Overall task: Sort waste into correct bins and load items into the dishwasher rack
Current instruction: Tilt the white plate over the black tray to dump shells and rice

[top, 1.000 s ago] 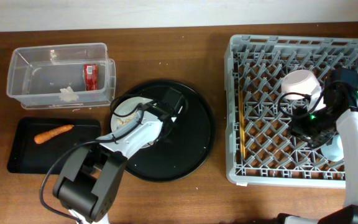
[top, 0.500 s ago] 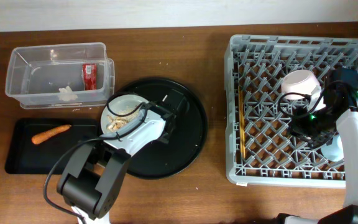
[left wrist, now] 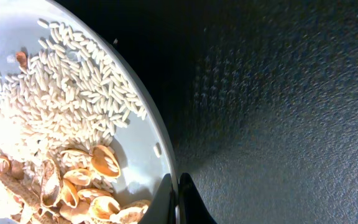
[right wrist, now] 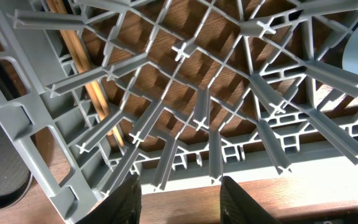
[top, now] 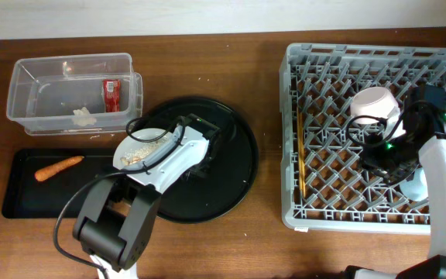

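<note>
My left gripper (left wrist: 178, 180) is shut on the rim of the grey-white plate (left wrist: 143, 134), which carries rice (left wrist: 61, 93) and beige shell scraps (left wrist: 86, 186). Overhead, the plate (top: 130, 142) hangs tilted over the left edge of the round black tray (top: 223, 178), with the left gripper (top: 174, 146) at its right rim. The right gripper (right wrist: 182, 199) stands open and empty above the dishwasher rack (top: 362, 221), near its front wall (right wrist: 17, 106). The rack holds the white bowl (top: 374, 105), the chopsticks (top: 300, 155) and the light-blue cup (top: 415, 186), which my right arm half hides.
The clear tub (top: 22, 74) at the back left holds the red wrapper (top: 112, 94) and tissue (top: 84, 118). In front of it, the shallow black tray (top: 37, 201) holds the carrot piece (top: 60, 167). Bare wooden table lies between the round tray and the rack.
The left gripper closed on the plate's rim and carried the plate leftward, over the round tray's left edge toward the shallow black tray. The right arm has not moved.
</note>
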### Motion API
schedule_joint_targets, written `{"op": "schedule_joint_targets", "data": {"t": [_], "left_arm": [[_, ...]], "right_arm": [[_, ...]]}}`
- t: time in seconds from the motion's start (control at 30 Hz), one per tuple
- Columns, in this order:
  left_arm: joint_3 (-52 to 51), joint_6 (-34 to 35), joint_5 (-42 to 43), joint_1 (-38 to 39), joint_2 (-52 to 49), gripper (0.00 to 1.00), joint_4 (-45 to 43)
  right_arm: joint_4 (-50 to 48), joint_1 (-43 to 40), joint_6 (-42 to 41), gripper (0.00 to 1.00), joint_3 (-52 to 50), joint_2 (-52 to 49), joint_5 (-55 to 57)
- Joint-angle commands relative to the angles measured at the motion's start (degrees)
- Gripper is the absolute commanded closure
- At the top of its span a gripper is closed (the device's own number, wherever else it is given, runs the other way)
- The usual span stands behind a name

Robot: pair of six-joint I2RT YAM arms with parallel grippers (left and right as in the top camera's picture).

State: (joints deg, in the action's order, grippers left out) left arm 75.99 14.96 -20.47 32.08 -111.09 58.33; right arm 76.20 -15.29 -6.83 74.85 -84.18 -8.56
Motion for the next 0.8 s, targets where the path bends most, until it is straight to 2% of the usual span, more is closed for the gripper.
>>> {"op": "schedule_joint_targets", "data": {"t": [0.0,0.2,0.4,0.53,0.77], "left_arm": [[1.18,5.62,-1.95,-0.98,4.68,1.0,1.68],[1.16,6.45,0.31,-9.27,11.43,1.0,5.31],[0.92,5.55,12.07,-23.76,12.68,1.0,5.6],[0.83,-3.89,24.26,-34.29,12.68,1.0,4.96],[0.83,-21.03,55.95,-50.56,12.68,1.0,4.09]], "right_arm": [[-0.13,-0.11,0.46,0.59,-0.33,0.57,-0.5],[-0.13,-0.11,0.46,0.59,-0.33,0.57,-0.5],[-0.13,-0.13,0.46,0.59,-0.33,0.57,-0.48],[-0.13,-0.11,0.46,0.59,-0.33,0.57,-0.48],[-0.13,-0.11,0.46,0.59,-0.33,0.57,-0.48]]}}
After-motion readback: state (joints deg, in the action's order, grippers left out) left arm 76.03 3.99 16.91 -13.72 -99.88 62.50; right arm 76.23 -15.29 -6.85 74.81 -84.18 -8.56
